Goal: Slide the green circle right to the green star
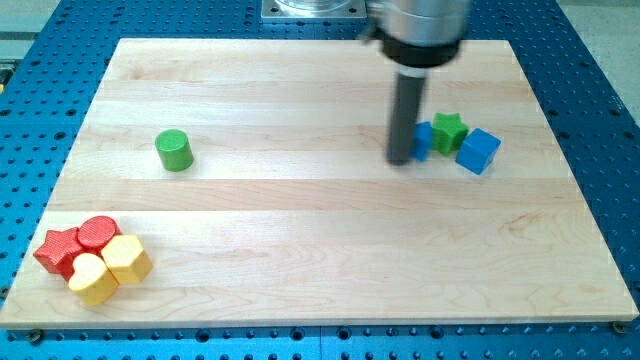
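Note:
The green circle (174,150) stands on the wooden board at the view's left. The green star (449,130) lies at the view's right, between a blue block (423,140) partly hidden by the rod and a blue cube (479,151). My tip (401,160) rests on the board just left of the blue block, close to the green star and far to the right of the green circle.
A cluster sits at the view's bottom left: a red star (58,251), a red circle (97,232), a yellow heart (92,279) and a yellow hexagon (127,259). The wooden board (320,260) lies on a blue perforated table.

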Tool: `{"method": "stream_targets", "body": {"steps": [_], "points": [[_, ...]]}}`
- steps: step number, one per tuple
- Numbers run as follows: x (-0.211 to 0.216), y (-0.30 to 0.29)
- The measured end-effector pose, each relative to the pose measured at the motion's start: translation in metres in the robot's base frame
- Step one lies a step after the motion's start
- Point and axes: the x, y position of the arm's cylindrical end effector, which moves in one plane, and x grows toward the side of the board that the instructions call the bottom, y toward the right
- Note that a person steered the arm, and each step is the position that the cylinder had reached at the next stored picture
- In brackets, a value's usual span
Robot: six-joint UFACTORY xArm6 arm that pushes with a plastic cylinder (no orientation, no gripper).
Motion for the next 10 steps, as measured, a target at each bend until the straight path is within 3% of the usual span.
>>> {"method": "stream_targets", "body": {"steps": [1, 2, 4, 5, 6, 7, 8, 9, 10], "points": [[0.000, -0.043], [0.022, -0.152], [0.026, -0.397], [0.002, -0.358], [0.001, -0.216], [-0.001, -0.216], [-0.037, -0.289], [-0.091, -0.225], [-0.114, -0.125]]}}
